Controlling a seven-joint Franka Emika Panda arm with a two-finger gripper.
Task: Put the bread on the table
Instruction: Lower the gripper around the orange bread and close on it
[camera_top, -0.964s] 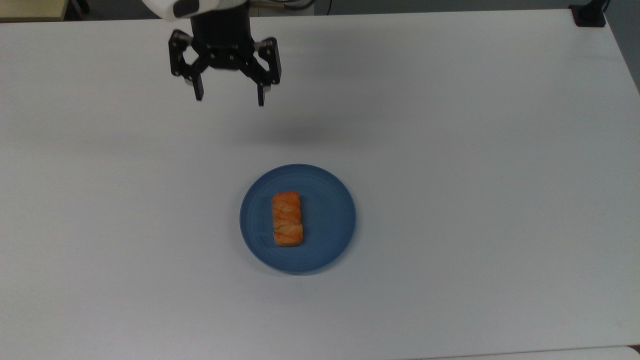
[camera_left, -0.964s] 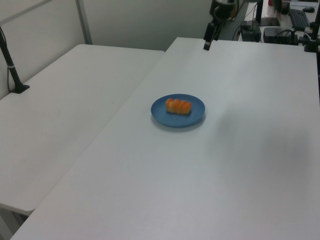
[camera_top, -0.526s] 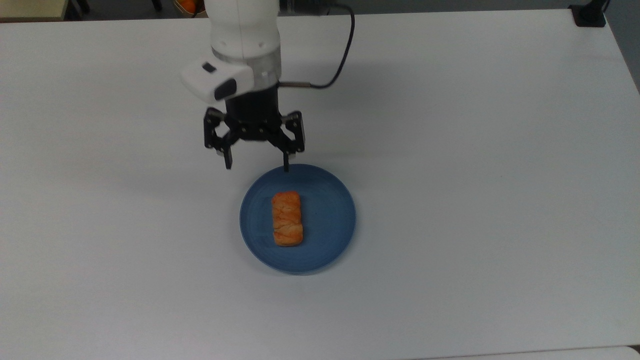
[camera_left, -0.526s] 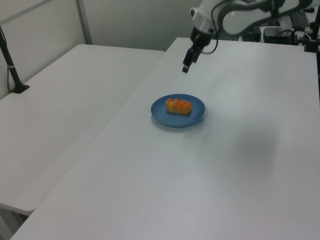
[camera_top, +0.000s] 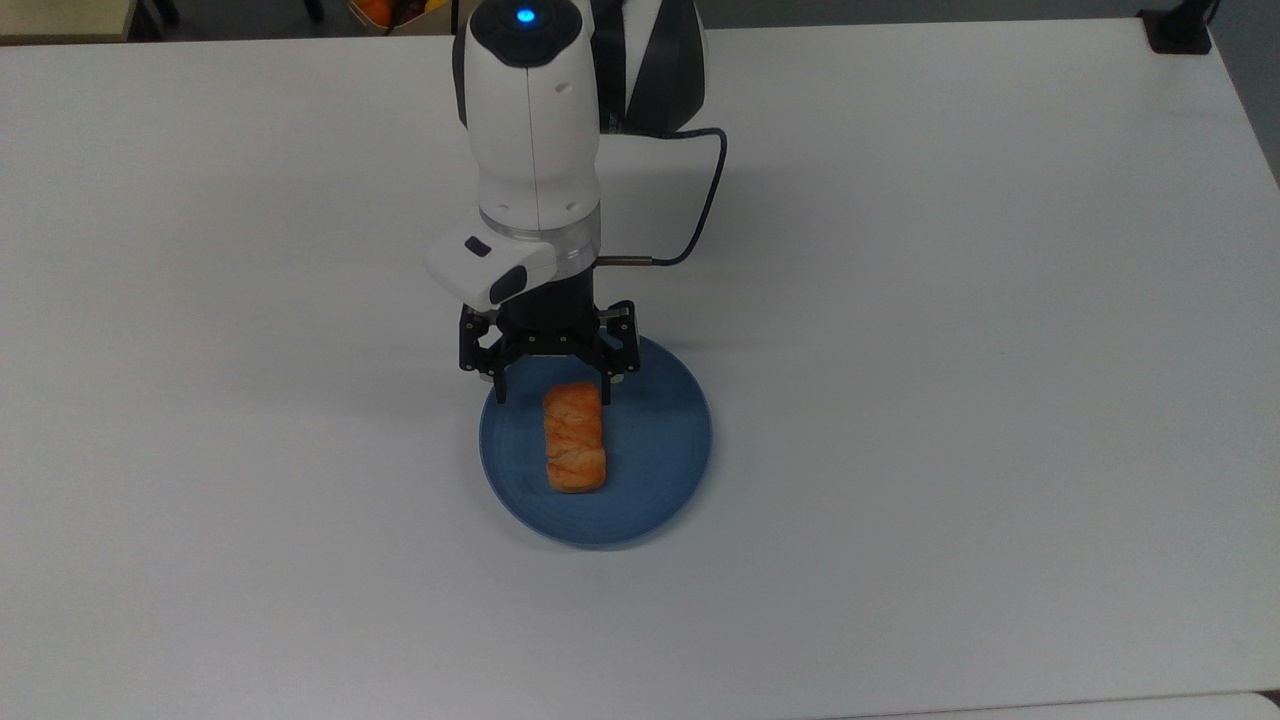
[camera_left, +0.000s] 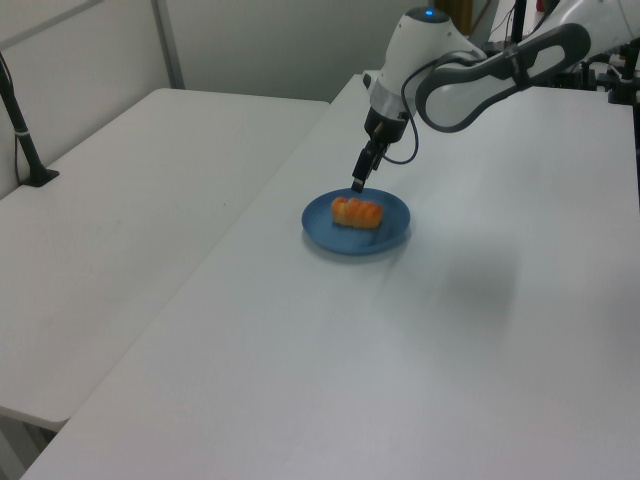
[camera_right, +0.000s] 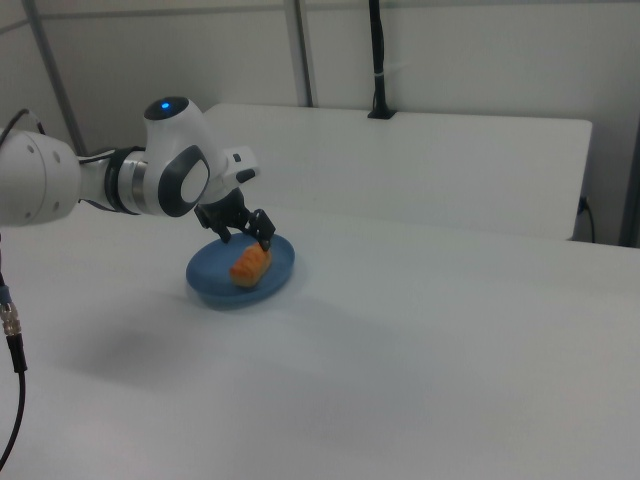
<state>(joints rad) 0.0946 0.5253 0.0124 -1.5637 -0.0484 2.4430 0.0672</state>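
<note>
The bread (camera_top: 575, 438), a small oblong orange-golden pastry with pale streaks, lies on a round blue plate (camera_top: 660, 450) in the middle of the white table (camera_top: 950, 300). My gripper (camera_top: 553, 397) is open and hangs just above the plate's far rim, its black fingers straddling the bread's far end without touching it. In the left view the bread (camera_left: 357, 212) rests on the plate (camera_left: 390, 232) with the gripper (camera_left: 357, 184) above its middle. In the right view the gripper (camera_right: 247, 234) hovers just above the bread (camera_right: 250, 265).
A second white table (camera_left: 130, 220) adjoins on the left view's left, with a black pole (camera_left: 22, 130) clamped to it. A black clamp (camera_top: 1180, 30) sits at the top view's upper right corner. Bare tabletop surrounds the plate on all sides.
The arm has come down and forward from the table's far side to the plate, ending over the bread's far end. The gripper stayed open. Bread and plate have not moved.
</note>
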